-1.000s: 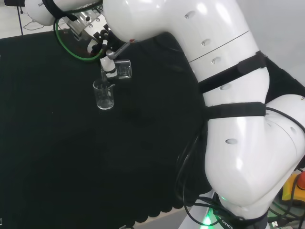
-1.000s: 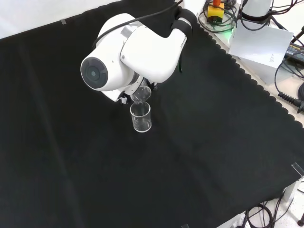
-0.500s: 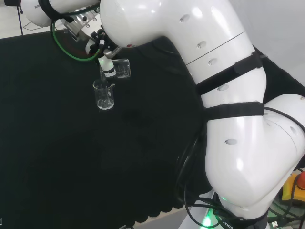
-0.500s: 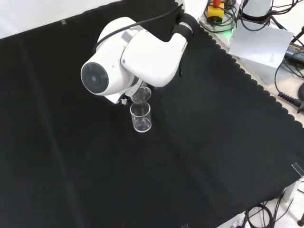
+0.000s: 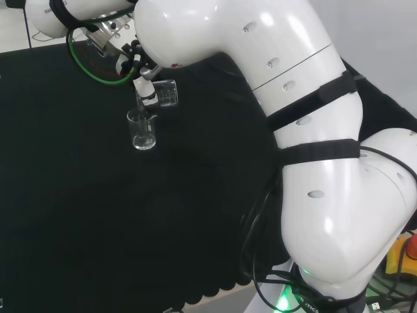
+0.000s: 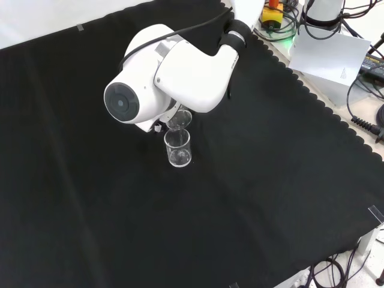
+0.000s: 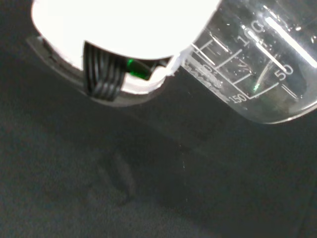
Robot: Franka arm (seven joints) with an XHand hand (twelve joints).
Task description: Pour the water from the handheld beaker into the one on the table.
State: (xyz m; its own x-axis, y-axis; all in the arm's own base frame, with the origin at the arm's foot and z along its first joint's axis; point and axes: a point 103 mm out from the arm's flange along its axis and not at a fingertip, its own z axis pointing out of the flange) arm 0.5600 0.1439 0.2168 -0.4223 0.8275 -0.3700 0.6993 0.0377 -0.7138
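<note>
Hand [image 5: 144, 83] curls its fingers round the held beaker [image 5: 167, 93], which lies tipped nearly on its side, its mouth turned down toward the standing beaker [image 5: 142, 129]. In the head view the held beaker hangs just above and a little right of the standing beaker's rim; in the front view its lip [image 6: 179, 120] sits right over the standing beaker [image 6: 178, 147], close to the rim on the arm's side. The standing beaker is upright on the black table [image 6: 270, 180], well apart from any other thing. The wrist view shows the held beaker's graduated wall [image 7: 257, 64] looking largely clear, so little water seems left in it, though that is hard to tell.

To finish well, I judge the tilt should go on slowly, with the lip kept over the middle of the standing beaker's opening and not touching its rim, since a knock could topple the light glass. Holding the tilt a moment lets the last drops run off before righting.
</note>
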